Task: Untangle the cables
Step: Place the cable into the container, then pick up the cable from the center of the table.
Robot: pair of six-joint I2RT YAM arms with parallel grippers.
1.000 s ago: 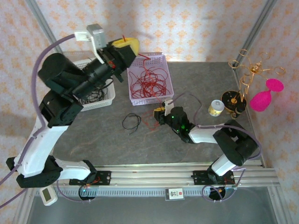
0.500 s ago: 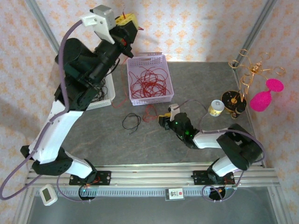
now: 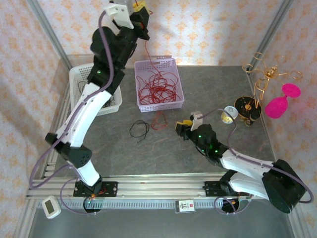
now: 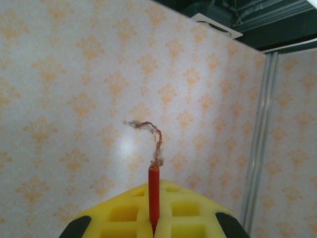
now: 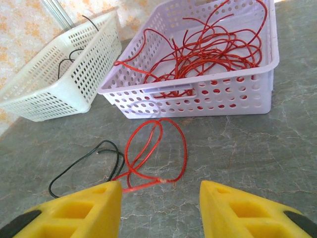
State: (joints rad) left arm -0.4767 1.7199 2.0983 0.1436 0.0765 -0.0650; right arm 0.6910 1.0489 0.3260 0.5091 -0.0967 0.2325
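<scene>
The left hand [image 3: 140, 12], raised high above the lilac basket [image 5: 208, 96], pinches the end of one red cable [image 4: 154, 188], which hangs down into the tangle there. The right hand [image 3: 182, 128], fingers spread, is low over the tabletop [image 3: 213, 84]. A loose red loop [image 5: 157, 151] lies just ahead of it, slightly left, closer than the black cable [image 5: 86, 166].

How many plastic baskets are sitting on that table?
2. A white basket stands on the left side. A lilac basket stands right beside it, nearer the middle, holding loose red cables. No other seems hidden.
</scene>
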